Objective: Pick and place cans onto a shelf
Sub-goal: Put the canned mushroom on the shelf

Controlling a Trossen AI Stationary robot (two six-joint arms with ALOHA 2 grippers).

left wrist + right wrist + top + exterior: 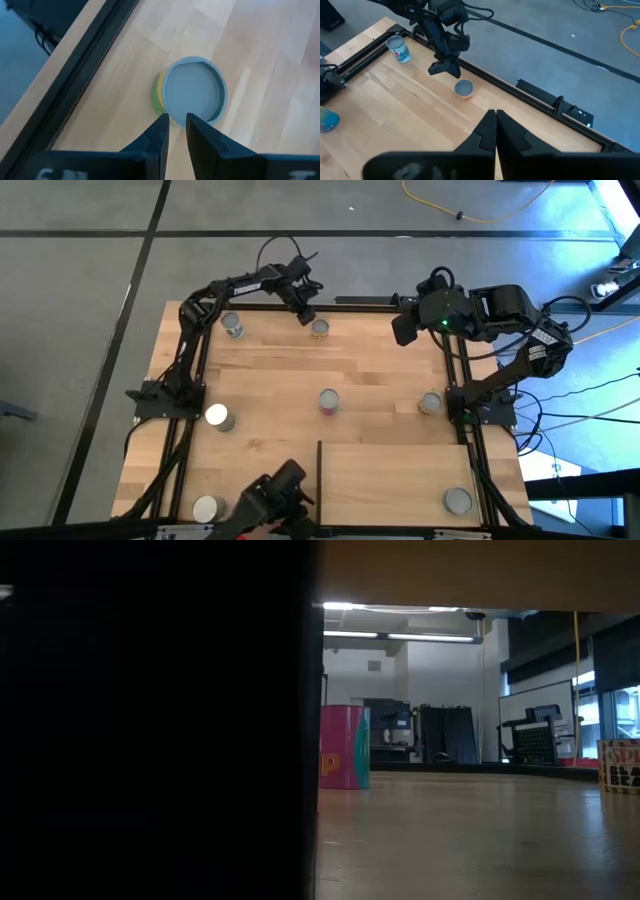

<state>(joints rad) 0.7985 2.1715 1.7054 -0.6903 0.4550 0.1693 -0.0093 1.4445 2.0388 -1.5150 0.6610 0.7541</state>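
Several small round cans stand upright on the wooden tabletop. One with a grey top and a yellow-green side [194, 95] [319, 329] [464, 89] stands near the far edge. My left gripper [177, 122] [307, 317] [451, 71] hovers just beside and above it, slanting down, its fingers a narrow gap apart with nothing between them. My right gripper [496, 116] [405, 330] is raised over the far right of the table, shut and holding nothing. The shelf [395, 475] is the light-wood panel at the near right; one can [457, 500] stands on its near right corner.
Other cans stand at the far left [233, 327], mid-table [328, 401], mid-right [430, 403], left [218, 417] and near left [207, 508]. A black rail [75, 65] runs along the far edge. A dark device [275, 498] sits at the near edge and blocks the low view's left half.
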